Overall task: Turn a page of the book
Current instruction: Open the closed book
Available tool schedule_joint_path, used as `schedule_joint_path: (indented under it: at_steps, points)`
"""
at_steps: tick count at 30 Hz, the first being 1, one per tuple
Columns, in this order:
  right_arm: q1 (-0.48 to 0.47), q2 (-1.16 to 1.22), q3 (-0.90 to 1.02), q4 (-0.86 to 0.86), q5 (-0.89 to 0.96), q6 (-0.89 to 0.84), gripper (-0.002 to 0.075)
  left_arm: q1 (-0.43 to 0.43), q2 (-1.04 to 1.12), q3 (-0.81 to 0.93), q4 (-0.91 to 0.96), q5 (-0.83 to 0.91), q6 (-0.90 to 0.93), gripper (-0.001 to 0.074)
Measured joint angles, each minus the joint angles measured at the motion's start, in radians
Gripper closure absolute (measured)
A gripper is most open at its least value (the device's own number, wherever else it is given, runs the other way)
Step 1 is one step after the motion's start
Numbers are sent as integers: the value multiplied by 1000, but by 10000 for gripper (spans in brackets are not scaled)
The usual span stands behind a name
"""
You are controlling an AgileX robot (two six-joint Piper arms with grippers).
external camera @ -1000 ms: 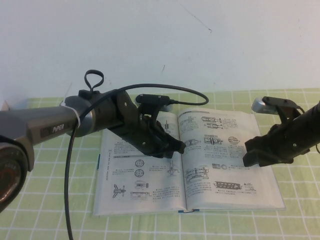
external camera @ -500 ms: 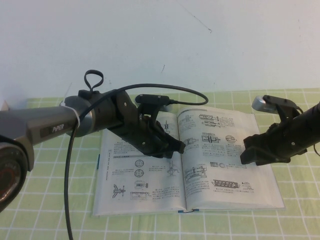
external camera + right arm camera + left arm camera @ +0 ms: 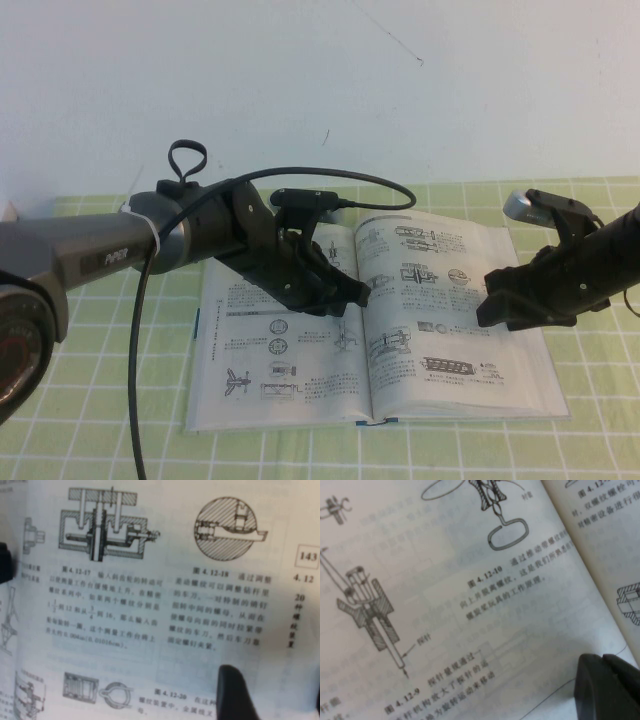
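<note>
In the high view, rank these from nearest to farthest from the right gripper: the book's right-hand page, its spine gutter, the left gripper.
Measured from the right gripper, over the book's right side:
1. The page, right-hand, directly beneath it.
2. Spine gutter, at the book's middle.
3. Left gripper, just across the gutter, over the left-hand page; nearly level with the gutter.

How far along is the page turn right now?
Nothing is turned yet: the right-hand page is just starting to bow up near the spine. The left hand holds over the left-hand sheet near the spine. The right hand presses on the page, pushing it toward the spine. Lifting and flipping remain.
</note>
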Motion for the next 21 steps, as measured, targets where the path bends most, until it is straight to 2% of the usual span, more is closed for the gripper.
schedule_joint_path:
  at_steps: [21]
  points:
    - [0, 2, 0, 101, 14, 0, 381, 0, 0, 0, 0, 0, -2, 738]
